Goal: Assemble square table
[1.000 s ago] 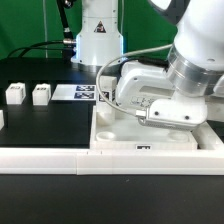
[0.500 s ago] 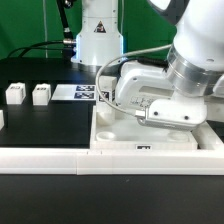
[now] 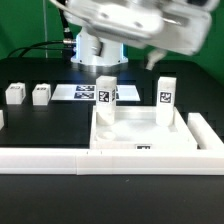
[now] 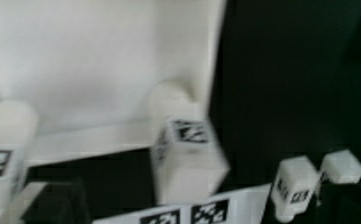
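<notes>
The white square tabletop [image 3: 140,137] lies upside down on the black table at the exterior view's right, rim up. Two white tagged legs stand upright in its far corners, one on the left [image 3: 107,92] and one on the right [image 3: 167,96]. Two loose legs [image 3: 14,94] [image 3: 41,94] sit at the far left. My gripper [image 3: 155,58] is high above the tabletop, blurred by motion and holding nothing that I can see. The wrist view shows the tabletop [image 4: 88,70], both standing legs [image 4: 186,150] [image 4: 3,140] and the loose legs [image 4: 298,182] [image 4: 346,166].
The marker board [image 3: 84,93] lies flat between the loose legs and the tabletop; it also shows in the wrist view [image 4: 177,212]. A long white low rail [image 3: 50,158] runs along the front. The robot base [image 3: 95,45] stands at the back.
The arm has risen from low over the tabletop's right side to high above it. The leg in the far right corner now stands uncovered.
</notes>
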Robot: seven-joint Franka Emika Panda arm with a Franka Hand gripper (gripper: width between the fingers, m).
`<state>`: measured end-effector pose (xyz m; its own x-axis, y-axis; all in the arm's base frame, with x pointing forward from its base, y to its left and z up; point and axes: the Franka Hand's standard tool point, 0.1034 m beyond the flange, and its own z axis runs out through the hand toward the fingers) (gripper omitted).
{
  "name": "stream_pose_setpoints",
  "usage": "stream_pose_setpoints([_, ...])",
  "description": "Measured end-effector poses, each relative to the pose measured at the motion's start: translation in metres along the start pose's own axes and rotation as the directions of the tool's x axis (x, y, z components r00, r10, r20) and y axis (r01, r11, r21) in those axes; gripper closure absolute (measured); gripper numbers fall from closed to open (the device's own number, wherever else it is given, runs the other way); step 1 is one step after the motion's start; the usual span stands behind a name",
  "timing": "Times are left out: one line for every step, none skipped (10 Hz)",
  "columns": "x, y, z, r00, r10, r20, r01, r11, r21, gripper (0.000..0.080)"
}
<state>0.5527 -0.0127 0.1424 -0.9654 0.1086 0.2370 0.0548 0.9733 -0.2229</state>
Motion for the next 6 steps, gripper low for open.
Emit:
stream_pose_setpoints([0.0031, -0.012, 0.0065, 0.998, 0.068, 0.004, -0.068, 0.998, -0.008, 0.0151])
stream_pose_setpoints([0.0047, -0.0057, 0.0083, 0.986, 0.166, -0.011, -0.167, 0.986, -0.002, 0.0151])
stream_pose_setpoints([0.0037, -0.0049, 0.008, 0.973, 0.232, -0.009, -0.232, 0.973, -0.002, 0.0151])
stream_pose_setpoints([0.0037, -0.0058, 0.0086, 0.95, 0.311, -0.01, -0.311, 0.95, -0.001, 0.0151])
stream_pose_setpoints([0.0038, -0.0053, 0.0092, 0.922, 0.388, -0.011, -0.388, 0.922, 0.0, 0.0151])
stream_pose_setpoints([0.0038, -0.0051, 0.0095, 0.896, 0.444, -0.012, -0.444, 0.896, 0.001, 0.0151])
